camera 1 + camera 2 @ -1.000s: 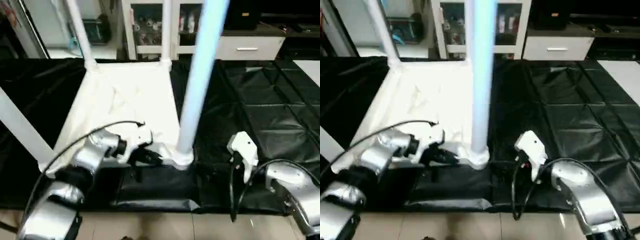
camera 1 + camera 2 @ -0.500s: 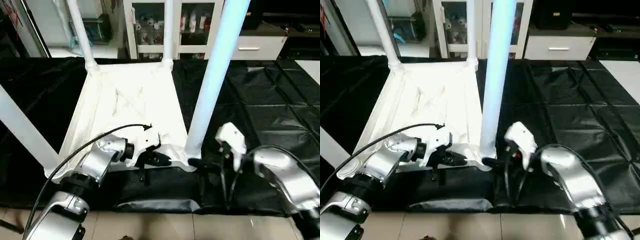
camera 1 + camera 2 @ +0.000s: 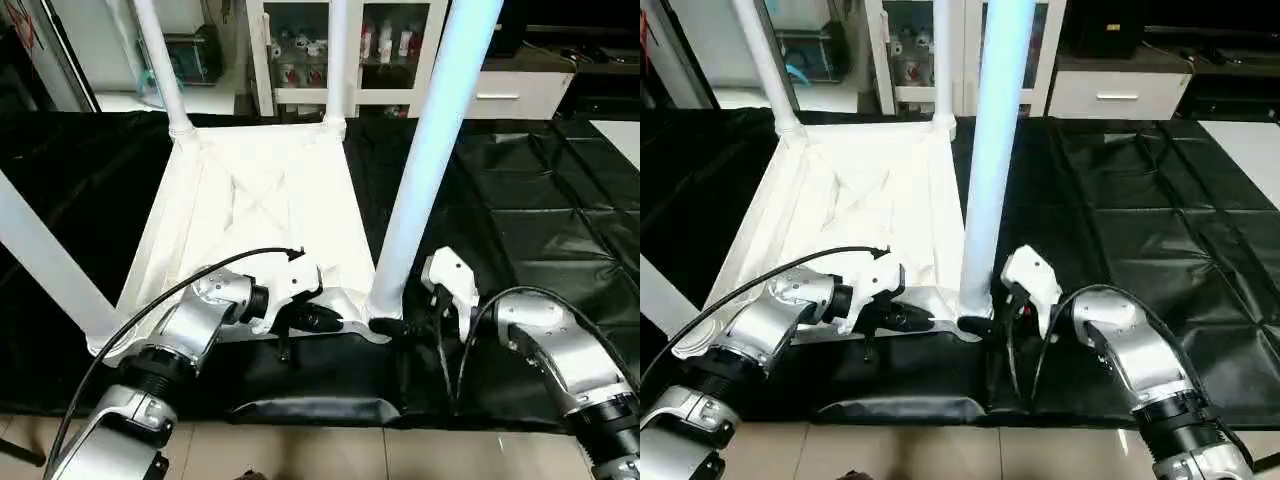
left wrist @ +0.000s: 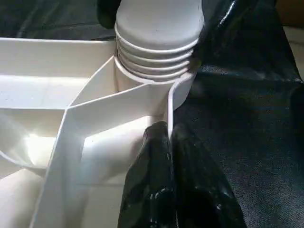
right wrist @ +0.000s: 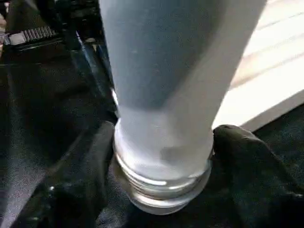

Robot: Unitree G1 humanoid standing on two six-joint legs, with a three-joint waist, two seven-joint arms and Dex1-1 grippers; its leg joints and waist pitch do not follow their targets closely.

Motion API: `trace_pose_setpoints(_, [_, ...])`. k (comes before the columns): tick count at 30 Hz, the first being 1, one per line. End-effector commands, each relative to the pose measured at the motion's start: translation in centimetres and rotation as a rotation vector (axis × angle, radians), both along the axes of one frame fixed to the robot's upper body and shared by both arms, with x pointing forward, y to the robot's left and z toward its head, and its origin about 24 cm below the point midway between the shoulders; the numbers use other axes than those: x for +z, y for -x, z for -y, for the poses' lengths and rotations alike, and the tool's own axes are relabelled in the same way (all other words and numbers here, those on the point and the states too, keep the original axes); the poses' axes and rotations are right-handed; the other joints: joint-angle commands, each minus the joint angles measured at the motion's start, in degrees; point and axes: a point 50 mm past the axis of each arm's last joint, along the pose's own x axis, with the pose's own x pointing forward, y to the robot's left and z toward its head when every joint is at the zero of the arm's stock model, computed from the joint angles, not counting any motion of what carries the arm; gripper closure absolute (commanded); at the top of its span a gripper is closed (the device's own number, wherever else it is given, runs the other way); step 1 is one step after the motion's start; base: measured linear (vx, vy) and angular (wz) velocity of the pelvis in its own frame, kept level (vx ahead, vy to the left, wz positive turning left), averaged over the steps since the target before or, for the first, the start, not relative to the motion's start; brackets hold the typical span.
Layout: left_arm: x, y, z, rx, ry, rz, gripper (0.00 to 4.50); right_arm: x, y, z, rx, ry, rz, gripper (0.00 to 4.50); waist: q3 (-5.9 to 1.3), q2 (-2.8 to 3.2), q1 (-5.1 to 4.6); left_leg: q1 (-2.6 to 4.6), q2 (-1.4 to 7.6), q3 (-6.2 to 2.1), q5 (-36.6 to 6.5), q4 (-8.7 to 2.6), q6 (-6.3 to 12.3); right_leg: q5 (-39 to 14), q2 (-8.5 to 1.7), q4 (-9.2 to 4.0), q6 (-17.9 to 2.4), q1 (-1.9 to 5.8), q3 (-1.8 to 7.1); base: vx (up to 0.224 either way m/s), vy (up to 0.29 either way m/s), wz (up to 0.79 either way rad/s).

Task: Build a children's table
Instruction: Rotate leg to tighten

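Right gripper [image 5: 161,175]: the two black fingers [image 5: 251,166] stand apart on either side of the near-right long tapered white tube leg [image 3: 425,170], at its ribbed foot just above the round corner socket [image 3: 375,320]. In the right wrist view both pads sit against or just beside the tube; whether they squeeze it I cannot tell.

Left gripper [image 3: 325,320]: fingers [image 4: 159,190] closed on the near rim of the white plastic rectangular table top [image 3: 260,200], just left of the same socket. Appears to be steadying the top, pinching its thin rim wall.

The table top lies upside down on the black-covered work table [image 3: 540,210], ribbed X-braced underside up, toward the left of centre. Four legs stand in the corners: far-left [image 3: 160,65], far-right [image 3: 336,60], near-left [image 3: 45,265], and the near-right one.

Step in hand, as judged: seating or tightening the fourth and last leg. Ring ridges show above the socket in the left wrist view, so it may not be fully home.

Next move calls for a firm grip on the leg foot, then a twist or downward push while the left gripper braces the top against sliding.
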Motion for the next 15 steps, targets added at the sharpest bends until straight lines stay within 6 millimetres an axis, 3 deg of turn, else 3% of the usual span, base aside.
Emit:
trace_pose_setpoints(1, [-1.08,0.78,0.27,-0.008,0.016,-0.06,4.5,0.53,-0.43,0.03,0.019,0.018,0.026,1.22,-2.7,-1.65,-0.23,1.3,2.94,-1.18,-14.3,-4.67,3.66,-15.5,-2.34,-3.48,-12.7,1.44,0.82,0.0,0.0,0.0])
trace_pose_setpoints(6, [-1.05,0.74,0.13,-0.006,0.013,-0.06,4.5,0.54,-0.69,0.05,0.018,0.01,0.032,1.65,-2.61,-1.64,-0.35,1.28,2.93,-1.2,-15.0,-4.76,3.36,-15.8,-2.3,-3.55,-12.8,1.4,0.84,0.0,0.0,0.0])
trace_pose_setpoints(15, [-1.29,0.78,0.0,0.016,0.017,-0.076,4.5,0.26,-0.86,-0.24,-0.023,-0.055,0.017,1.78,-2.54,-1.77,-0.55,1.15,2.91,-1.21,-15.1,-4.81,3.47,-16.0,-2.37,-3.56,-12.9,1.36,0.86,0.0,0.0,0.0])
